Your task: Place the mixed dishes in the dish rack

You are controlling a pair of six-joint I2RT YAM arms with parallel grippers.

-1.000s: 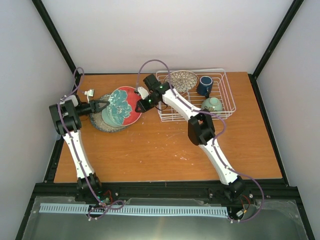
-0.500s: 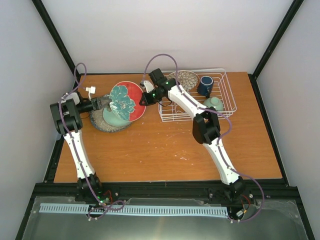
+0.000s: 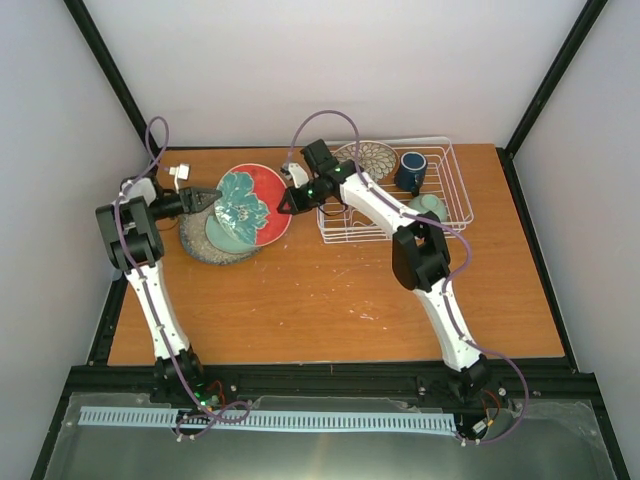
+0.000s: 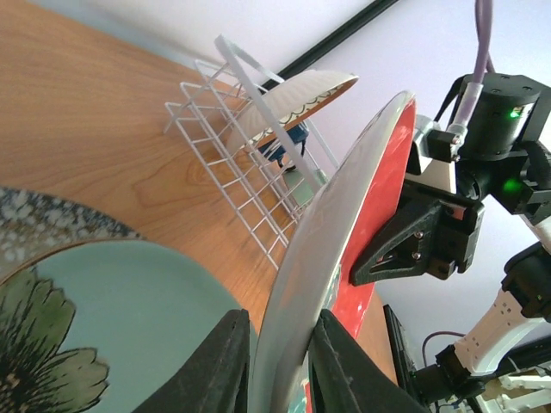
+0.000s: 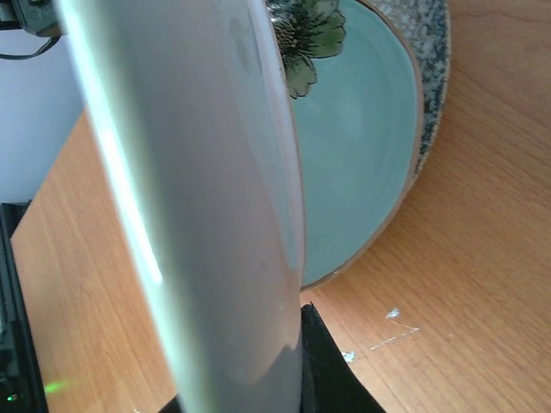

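Two claws on one dish, from above: red-rimmed teal plate (image 3: 250,205) tilted up over the pale green plate (image 3: 222,238) and speckled grey plate (image 3: 195,248), left of the dish rack (image 3: 455,195). Pinched at its right edge by the right claw (image 3: 290,201); met at the opposite edge by the left claw (image 3: 212,197). Inside the rack: petal-patterned plate (image 3: 372,158), dark blue mug (image 3: 410,171), pale green bowl (image 3: 430,206).

From the left wrist: fingers (image 4: 225,366) either side of the rim; clamping or loose, cannot tell.

From the right wrist: pale underside close up, black finger (image 5: 323,379) against it.
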